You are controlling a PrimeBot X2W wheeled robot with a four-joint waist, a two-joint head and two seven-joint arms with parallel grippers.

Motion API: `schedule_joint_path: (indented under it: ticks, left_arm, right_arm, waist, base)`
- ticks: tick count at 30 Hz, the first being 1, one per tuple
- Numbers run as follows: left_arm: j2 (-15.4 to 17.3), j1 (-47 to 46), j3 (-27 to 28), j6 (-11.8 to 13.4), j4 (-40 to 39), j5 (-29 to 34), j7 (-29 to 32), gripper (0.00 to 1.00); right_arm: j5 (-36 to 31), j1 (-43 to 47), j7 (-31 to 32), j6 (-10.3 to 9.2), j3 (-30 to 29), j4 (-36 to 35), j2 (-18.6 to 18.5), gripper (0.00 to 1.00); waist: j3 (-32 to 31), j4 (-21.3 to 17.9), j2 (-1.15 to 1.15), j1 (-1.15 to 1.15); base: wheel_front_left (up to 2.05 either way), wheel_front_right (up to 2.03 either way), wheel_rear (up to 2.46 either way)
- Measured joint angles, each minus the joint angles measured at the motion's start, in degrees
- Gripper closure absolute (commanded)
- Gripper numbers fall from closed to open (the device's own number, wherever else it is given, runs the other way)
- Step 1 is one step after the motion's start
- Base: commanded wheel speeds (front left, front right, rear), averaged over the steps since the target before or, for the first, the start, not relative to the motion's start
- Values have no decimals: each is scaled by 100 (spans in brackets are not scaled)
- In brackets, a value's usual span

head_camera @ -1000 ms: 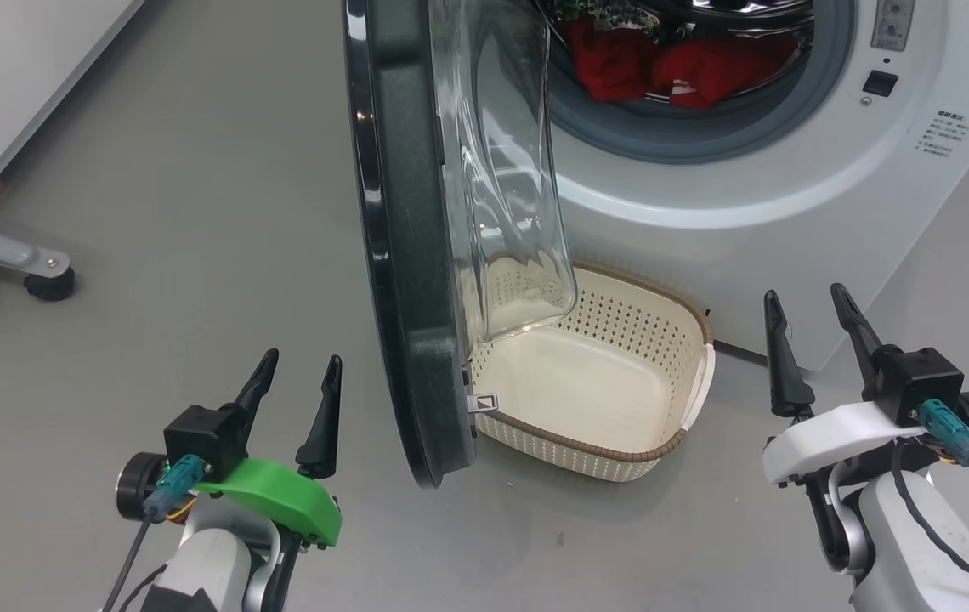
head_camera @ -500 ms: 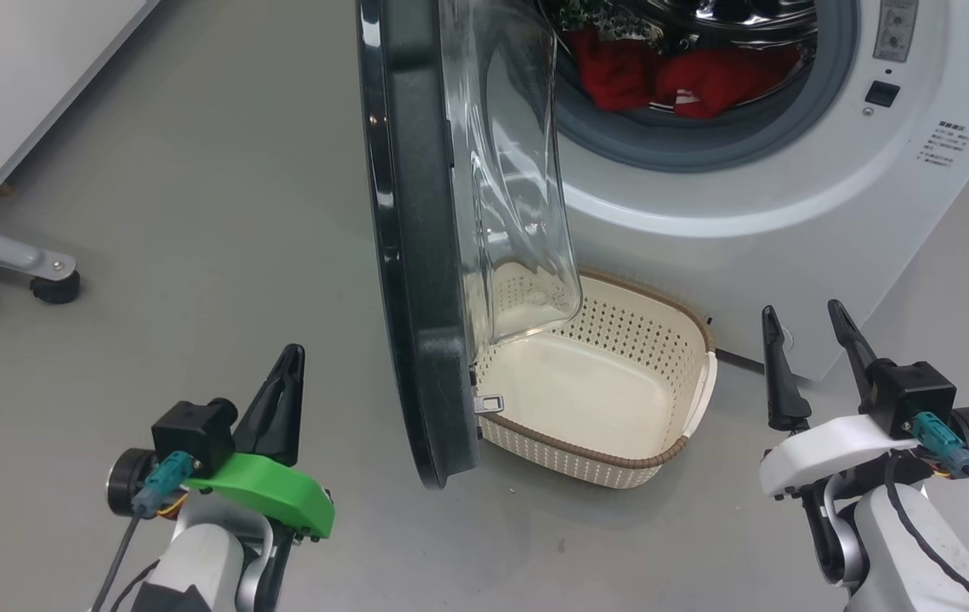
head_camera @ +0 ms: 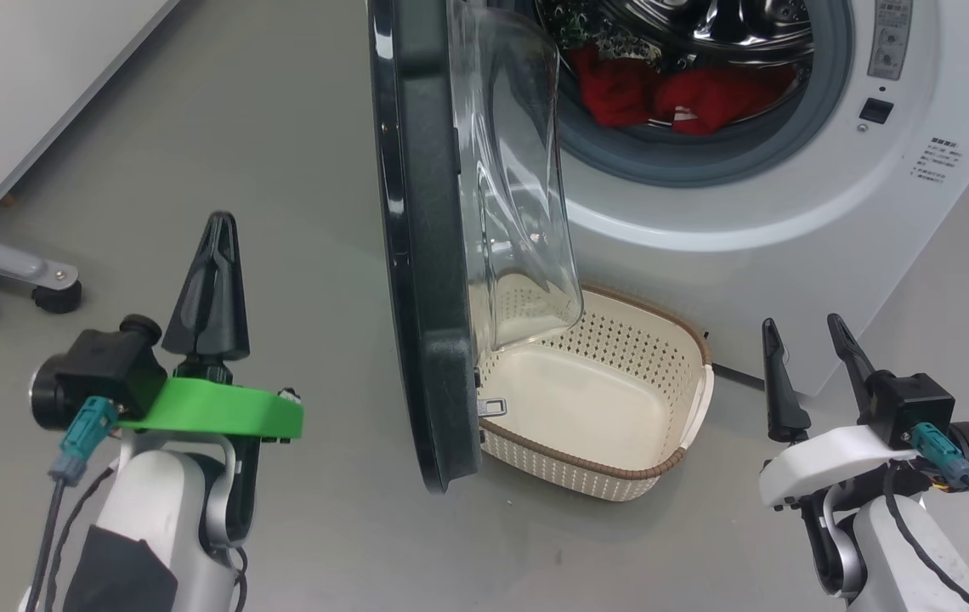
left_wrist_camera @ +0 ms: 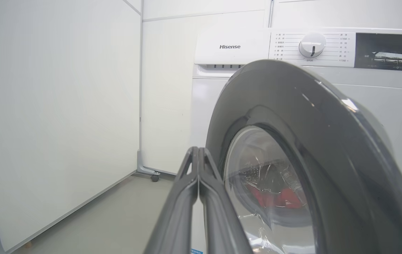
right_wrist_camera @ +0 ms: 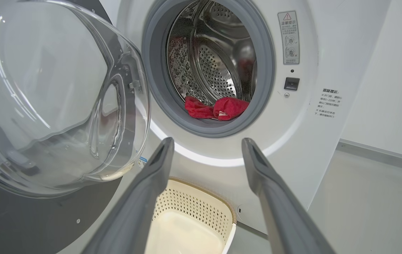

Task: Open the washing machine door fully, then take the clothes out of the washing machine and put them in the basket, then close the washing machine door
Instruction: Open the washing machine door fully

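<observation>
Castors (head_camera: 55, 297) on a grey leg sit at far left of the head view, on the grey floor (head_camera: 263, 127). Next, lower left, we see the left hand (head_camera: 221, 223): fingers pressed flat together, nothing btw them, pointing up-frame, well apart from the washing machine door (head_camera: 421, 255). Its wrist view gives the same closed pair, w/ the door at right of frame. At centre of the head view the door stands edge-on, partly open, its clear bowl window bulging toward the washing machine (head_camera: 790, 212). Below the window the basket (head_camera: 612, 472) sits empty on the floor, just in front of the machine. Upper centre-right, the clothes (head_camera: 688, 89) lie red in the drum mouth. Lower right, the right hand (head_camera: 800, 325) hovers w/ fingers spread wide, holding nothing. In its wrist view we see the basket low and the clothes higher up, btw the two fingers.
</observation>
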Motion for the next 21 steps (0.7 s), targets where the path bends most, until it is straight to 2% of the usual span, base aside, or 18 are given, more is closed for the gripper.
schedule_joint_path:
  ticks: [6, 11, 21]
  left_arm:
    - [1, -157, -70, -31, -832, 285, -2, 100]
    - [3, -213, -279, -166, -1282, 425, -5, 100]
    - [21, -193, -1199, -375, -1994, 560, -7, 100]
  right_arm:
    - [-48, 115, 0, 53, -22, 31, 105, 0]
    - [-146, 131, 0, 74, -23, 51, 133, 0]
    - [-250, 216, 0, 158, -16, 109, 211, 0]
  waist:
    - [-118, -8, 0, 0]
    - [-191, -38, 0, 0]
    - [-291, -224, 0, 0]
  base:
    - [0, 0, 0]
    - [0, 0, 0]
    - [0, 0, 0]
